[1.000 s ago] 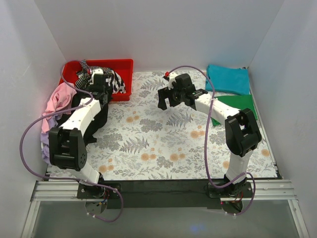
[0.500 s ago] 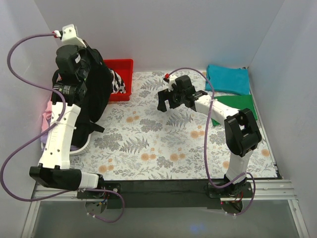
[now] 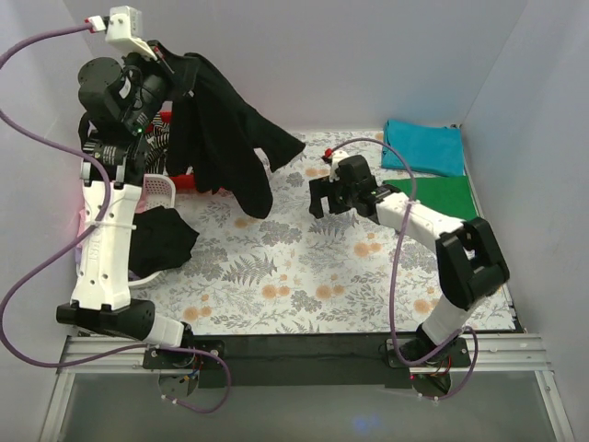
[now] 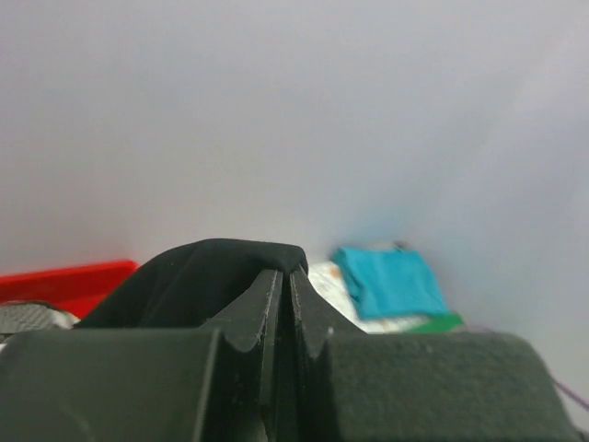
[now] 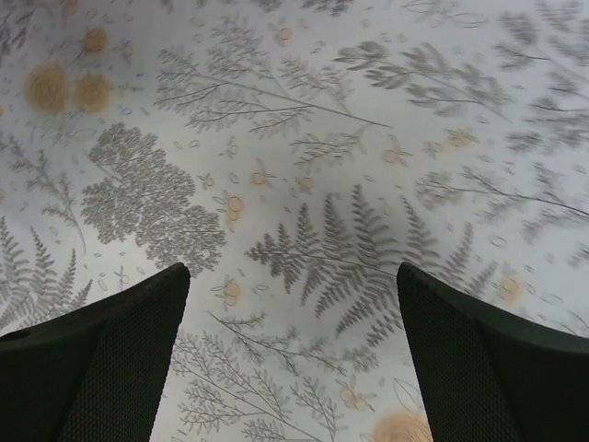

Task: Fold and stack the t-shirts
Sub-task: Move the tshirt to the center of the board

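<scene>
My left gripper (image 3: 173, 63) is raised high at the back left and shut on a black t-shirt (image 3: 225, 138), which hangs down and spreads to the right above the table. In the left wrist view the jaws (image 4: 282, 273) are pressed together on a fold of the black t-shirt (image 4: 198, 272). My right gripper (image 3: 324, 201) is open and empty, low over the floral table cover (image 5: 304, 166) at mid-table. A folded teal t-shirt (image 3: 423, 147) and a folded green t-shirt (image 3: 446, 195) lie at the back right. A striped t-shirt (image 3: 156, 140) shows behind the left arm.
A white slotted basket (image 3: 158, 193) stands at the left with dark cloth (image 3: 164, 238) draped over its front. A bit of the red bin (image 3: 184, 181) shows behind the hanging shirt. White walls enclose the back and both sides.
My left arm has risen from the bin and lifted the black t-shirt high, and the shirt now swings out to the right. My right gripper has shifted slightly right and nearer.
</scene>
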{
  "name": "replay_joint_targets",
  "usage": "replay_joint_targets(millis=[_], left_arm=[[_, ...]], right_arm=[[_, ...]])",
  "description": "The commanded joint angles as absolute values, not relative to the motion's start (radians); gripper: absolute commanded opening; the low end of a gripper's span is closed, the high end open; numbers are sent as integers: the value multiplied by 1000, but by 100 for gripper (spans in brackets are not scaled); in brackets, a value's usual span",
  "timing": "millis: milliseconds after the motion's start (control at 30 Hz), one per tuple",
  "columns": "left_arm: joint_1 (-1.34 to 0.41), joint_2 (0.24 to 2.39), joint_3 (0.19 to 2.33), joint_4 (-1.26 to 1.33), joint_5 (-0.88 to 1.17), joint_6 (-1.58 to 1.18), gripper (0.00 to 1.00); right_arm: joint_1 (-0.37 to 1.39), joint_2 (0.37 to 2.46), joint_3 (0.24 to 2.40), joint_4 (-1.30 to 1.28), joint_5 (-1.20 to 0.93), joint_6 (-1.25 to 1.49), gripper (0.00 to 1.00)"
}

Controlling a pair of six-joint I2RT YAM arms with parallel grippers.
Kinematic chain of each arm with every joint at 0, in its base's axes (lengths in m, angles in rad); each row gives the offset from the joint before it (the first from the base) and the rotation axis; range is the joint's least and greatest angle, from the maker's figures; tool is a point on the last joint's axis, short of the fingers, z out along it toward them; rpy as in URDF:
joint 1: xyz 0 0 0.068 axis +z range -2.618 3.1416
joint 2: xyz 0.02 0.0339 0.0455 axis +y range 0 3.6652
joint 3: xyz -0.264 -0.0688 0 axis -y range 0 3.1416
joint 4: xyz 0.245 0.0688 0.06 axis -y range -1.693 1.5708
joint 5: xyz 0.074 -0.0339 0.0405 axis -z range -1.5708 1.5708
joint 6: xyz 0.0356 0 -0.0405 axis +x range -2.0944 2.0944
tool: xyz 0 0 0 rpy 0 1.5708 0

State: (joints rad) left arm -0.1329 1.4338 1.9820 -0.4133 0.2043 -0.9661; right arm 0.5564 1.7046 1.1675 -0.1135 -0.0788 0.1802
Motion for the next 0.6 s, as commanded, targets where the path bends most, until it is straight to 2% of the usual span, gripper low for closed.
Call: replay_joint_targets(millis=[0,133,200,300,500,533,567], left_arm=[[-138,1468,1906,-376,570,-1098,0],[-193,1459,1708,-298,725,-1172,0],[-282,1476,1648,-279,742,-1163,0],[-395,1552,1673,-282,833,-1146,0],[-573,1696,1828,-331,989,-1114,0],[-580,1713,1829,-340,983,-1112,11],[-581,1733,1815,-351,976,-1092,31]], right_arm=[[532,1490,1126,-37,224,226,98],[508,1333,1100,-80,357,183,98],[503,1273,1074,-80,394,173,99],[495,1168,1054,-87,469,172,98],[489,1131,1035,-121,541,163,98],[489,1128,1034,-132,548,166,98],[489,1123,1025,-146,555,170,98]])
